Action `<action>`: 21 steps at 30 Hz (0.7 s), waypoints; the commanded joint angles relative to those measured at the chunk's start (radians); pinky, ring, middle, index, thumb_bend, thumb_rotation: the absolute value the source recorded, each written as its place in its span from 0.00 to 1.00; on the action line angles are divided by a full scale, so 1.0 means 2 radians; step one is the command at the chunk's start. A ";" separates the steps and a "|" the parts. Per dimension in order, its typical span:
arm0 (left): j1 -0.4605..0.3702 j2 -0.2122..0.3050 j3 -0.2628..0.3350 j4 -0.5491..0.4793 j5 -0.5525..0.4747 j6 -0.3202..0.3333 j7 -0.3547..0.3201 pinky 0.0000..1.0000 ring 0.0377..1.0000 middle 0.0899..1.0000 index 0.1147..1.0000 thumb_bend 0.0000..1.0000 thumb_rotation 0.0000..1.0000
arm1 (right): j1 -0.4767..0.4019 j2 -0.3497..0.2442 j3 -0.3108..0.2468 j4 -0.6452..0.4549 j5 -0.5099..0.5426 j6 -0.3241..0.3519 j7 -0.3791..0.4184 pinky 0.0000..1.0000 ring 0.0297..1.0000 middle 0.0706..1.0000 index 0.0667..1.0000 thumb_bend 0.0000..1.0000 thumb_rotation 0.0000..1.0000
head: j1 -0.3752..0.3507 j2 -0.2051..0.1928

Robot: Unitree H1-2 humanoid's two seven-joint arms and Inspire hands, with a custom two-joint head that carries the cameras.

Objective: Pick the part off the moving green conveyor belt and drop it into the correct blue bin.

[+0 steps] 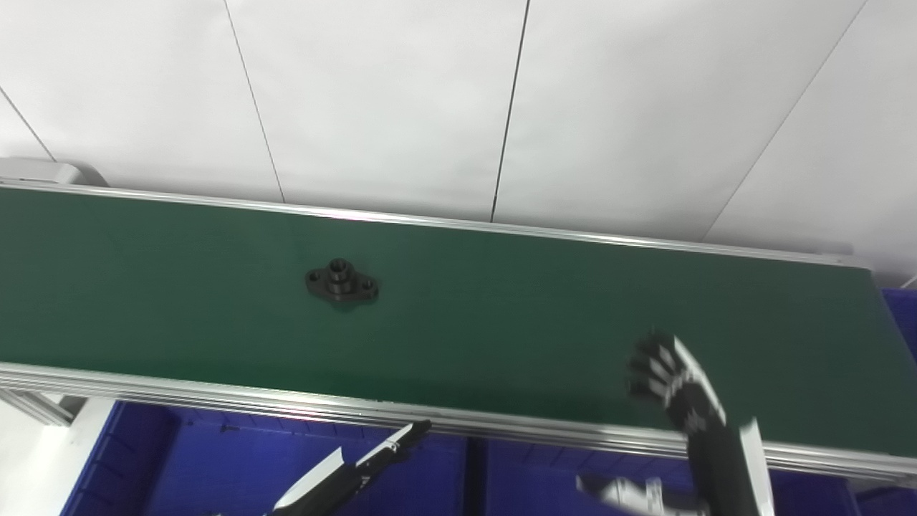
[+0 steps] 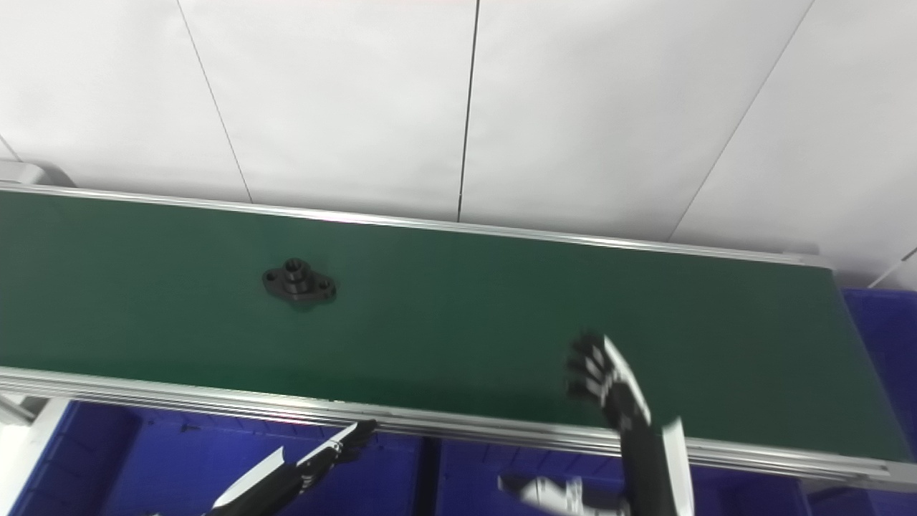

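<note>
A black flanged metal part (image 1: 342, 282) with a raised hub and two ear holes lies on the green conveyor belt (image 1: 501, 315), left of centre. My right hand (image 1: 670, 380) hovers over the belt's near right side, far to the right of the part, blurred, fingers curled and holding nothing that I can see. My left hand (image 1: 387, 448) is low, below the belt's front rail, over a blue bin, fingers stretched out straight and empty. In the right eye view the part (image 2: 299, 282) sits well left of the right hand (image 2: 602, 380).
Blue bins (image 1: 215, 459) line up below the belt's front aluminium rail (image 1: 286, 405); another blue bin (image 1: 903, 322) shows at the belt's right end. A white panelled wall stands behind the belt.
</note>
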 commanded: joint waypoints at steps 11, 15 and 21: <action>-0.006 -0.004 0.015 -0.013 -0.005 -0.018 -0.020 0.96 1.00 1.00 1.00 0.97 0.39 | -0.094 0.038 -0.001 0.003 -0.028 0.081 0.011 0.65 0.75 0.79 0.85 0.91 0.23 | -0.006 0.007; -0.006 -0.001 0.015 -0.016 0.006 -0.017 -0.020 0.99 1.00 1.00 1.00 0.97 0.42 | -0.126 0.052 -0.003 0.019 -0.039 0.090 0.007 0.64 0.73 0.78 0.85 0.92 0.24 | -0.001 0.006; -0.009 -0.005 0.015 -0.015 0.016 -0.017 -0.020 0.97 1.00 1.00 1.00 0.98 0.42 | -0.170 0.058 -0.001 0.037 -0.068 0.134 0.016 0.63 0.73 0.77 0.85 0.92 0.26 | 0.010 0.001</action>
